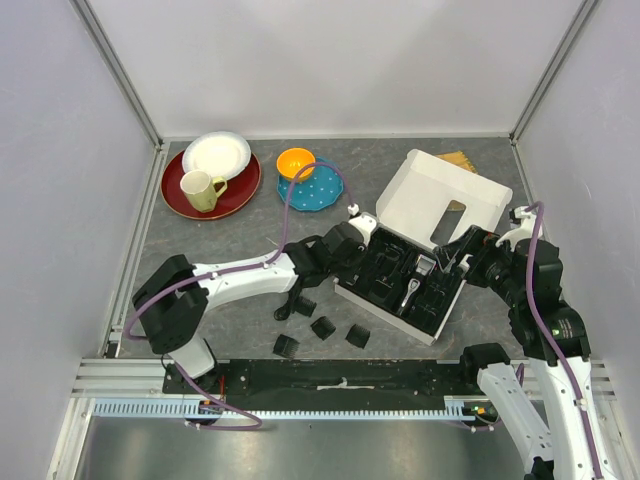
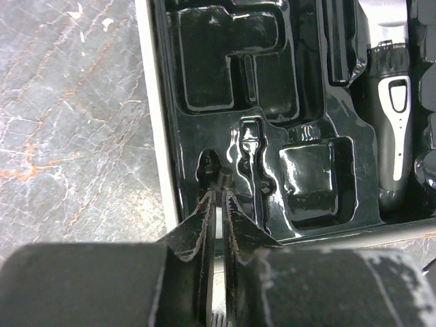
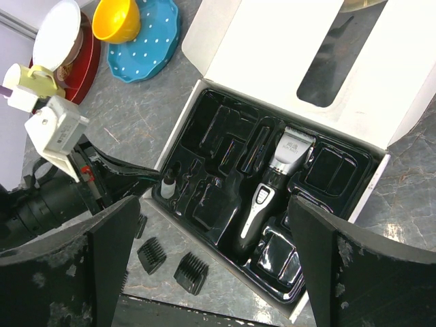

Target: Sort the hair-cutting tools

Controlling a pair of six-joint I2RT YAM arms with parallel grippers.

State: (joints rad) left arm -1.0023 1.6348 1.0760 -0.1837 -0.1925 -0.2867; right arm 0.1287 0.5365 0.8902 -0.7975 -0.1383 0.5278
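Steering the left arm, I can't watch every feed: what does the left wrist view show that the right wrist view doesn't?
Left wrist only: the left end effector close up, pinching a small dark piece in a corner pocket of the black tray. Right wrist only: comb attachments on the table, box lid, yellow bowl, blue plate. Both: the clipper in that tray.

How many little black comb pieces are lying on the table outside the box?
4 comb pieces: one sits by the left arm, one just nearer, one by the box's front edge, one nearest the arm bases. The arm may hide more.
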